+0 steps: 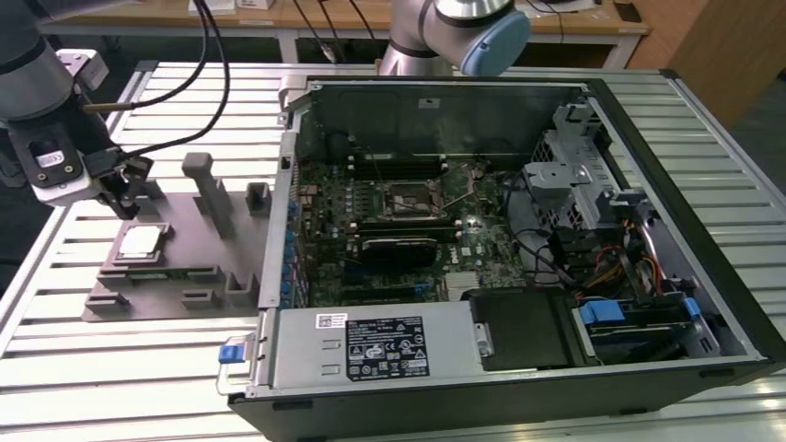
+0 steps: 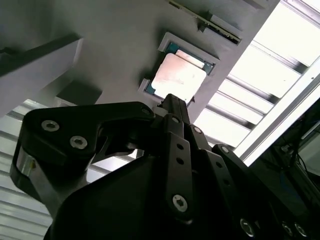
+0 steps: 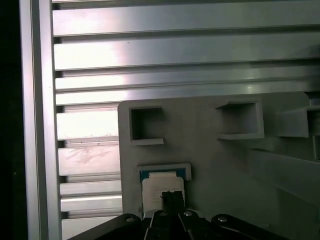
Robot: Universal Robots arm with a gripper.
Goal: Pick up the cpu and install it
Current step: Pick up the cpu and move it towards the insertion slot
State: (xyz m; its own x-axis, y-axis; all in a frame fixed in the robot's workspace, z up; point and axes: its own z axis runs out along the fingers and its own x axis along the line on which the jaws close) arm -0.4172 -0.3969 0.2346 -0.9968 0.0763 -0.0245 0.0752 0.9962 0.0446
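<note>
While the cpu [image 2: 178, 77] lies flat, metal top up, the claw [image 2: 171, 101] hovers near, pinched together.

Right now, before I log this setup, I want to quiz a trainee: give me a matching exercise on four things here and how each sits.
1 cpu
2 end effector
3 grey plate
4 computer case

A open, motherboard exposed
B on the slatted table, beside the case
C just above the cpu
D flat in a pocket of the plate

Pairs: 1-D, 2-C, 3-B, 4-A.
</note>
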